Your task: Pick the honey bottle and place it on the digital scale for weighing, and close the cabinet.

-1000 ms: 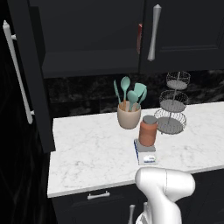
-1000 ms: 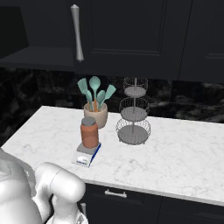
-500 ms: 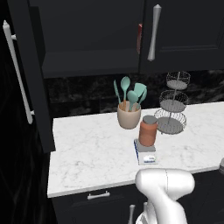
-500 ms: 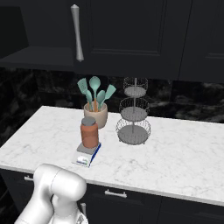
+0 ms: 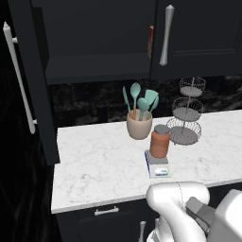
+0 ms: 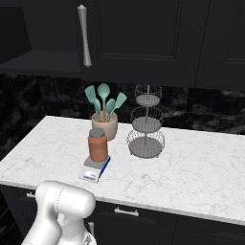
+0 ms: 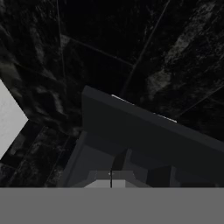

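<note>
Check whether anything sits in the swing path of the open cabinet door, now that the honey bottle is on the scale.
Nothing visible blocks it. The open cabinet door hangs past the counter's left end; the honey bottle on the digital scale, the utensil cup and the wire stand sit further right, below the cabinet.

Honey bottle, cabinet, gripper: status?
Gripper shut, holding nothing. Honey bottle upright on digital scale. Cabinet left door open. Nothing visible blocking the door.
</note>
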